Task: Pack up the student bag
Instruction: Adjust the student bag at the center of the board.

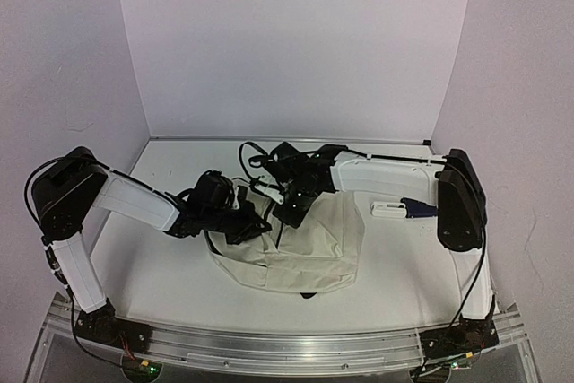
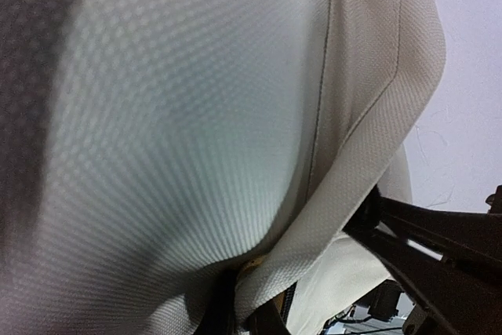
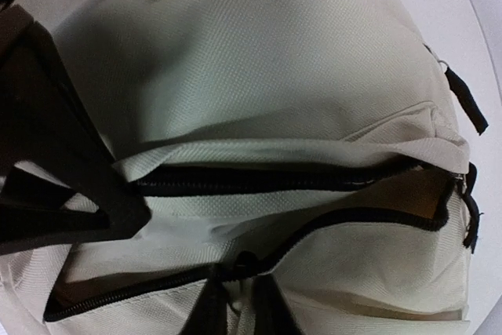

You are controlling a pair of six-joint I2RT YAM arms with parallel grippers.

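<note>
Two arms meet over the student bag [image 1: 309,253], which lies slumped mid-counter [image 1: 152,266], nearer the front edge than the back.

Top view:
- The left fingers [image 1: 251,223] are at the bag's upper-left rim.
- The right fingers [image 1: 289,214] are just beside them, at the top of the bag.
- Neither pair's state is readable from here.
- A small white-and-blue item [image 1: 404,210] lies toward the right edge, apart from the bag and beside the right arm. Too small to identify.

Left wrist view:
- Cream weave fills the frame.
- The left fingers [image 2: 265,321] are together, clamped on a fold of bag fabric at the bottom of the frame. The cloth runs taut from the pinch.
- The dark linkage [image 2: 427,260] at lower right is probably the other arm.

Right wrist view:
- The two black edges of one opened zip cross the bag, an upper edge [image 3: 298,180] and a lower edge [image 3: 361,225].
- A tan gap shows near the right end between them.
- The right fingers [image 3: 263,304] sit with their tips on the lower edge, about midway along.
- The tips look close, but I cannot tell whether they pinch the edge or stand slightly apart.

Judgement:
- The step in hand is opening a compartment. The left arm anchors the cloth while the right takes hold of the edge of the unzipped opening.
- Nothing visible is inside yet, so packing is at an early stage.
- The next move needs a sure hold on the opening's edge and a pull to spread it wider, with the left arm keeping the fabric tensioned so the soft bag does not bunch.
</note>
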